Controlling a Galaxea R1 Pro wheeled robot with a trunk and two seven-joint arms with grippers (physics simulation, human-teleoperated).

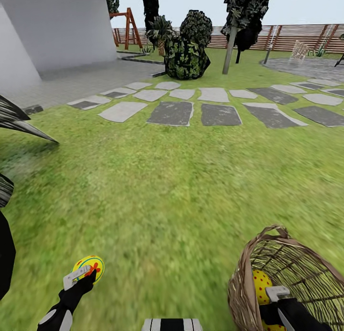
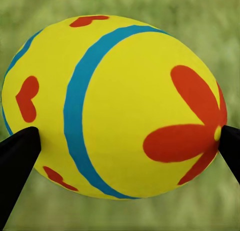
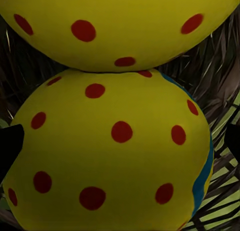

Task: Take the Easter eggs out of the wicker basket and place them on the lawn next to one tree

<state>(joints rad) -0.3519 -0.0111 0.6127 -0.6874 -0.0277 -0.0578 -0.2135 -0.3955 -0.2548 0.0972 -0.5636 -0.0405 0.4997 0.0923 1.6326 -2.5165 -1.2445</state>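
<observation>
My left gripper (image 1: 85, 275) is low at the front left, just above the lawn (image 1: 172, 187), shut on an Easter egg (image 1: 89, 266). In the left wrist view that egg (image 2: 130, 91) is yellow with a blue band and red flowers, and a black fingertip (image 2: 17, 156) presses each side. My right gripper (image 1: 278, 296) reaches down into the wicker basket (image 1: 243, 273) at the front right. There its fingers straddle a red-dotted egg (image 3: 120, 156), with a small gap at one side. A second dotted egg (image 3: 115, 26) lies just behind. A grey-trunked tree (image 1: 230, 49) stands far ahead.
Grey stepping stones (image 1: 172, 112) cross the grass ahead. Behind them stand a dark bush (image 1: 187, 54) and a slatted fence (image 1: 296, 37). A white building wall (image 1: 52, 30) rises at the far left. Dark spiky leaves (image 1: 19, 121) jut in at the left edge.
</observation>
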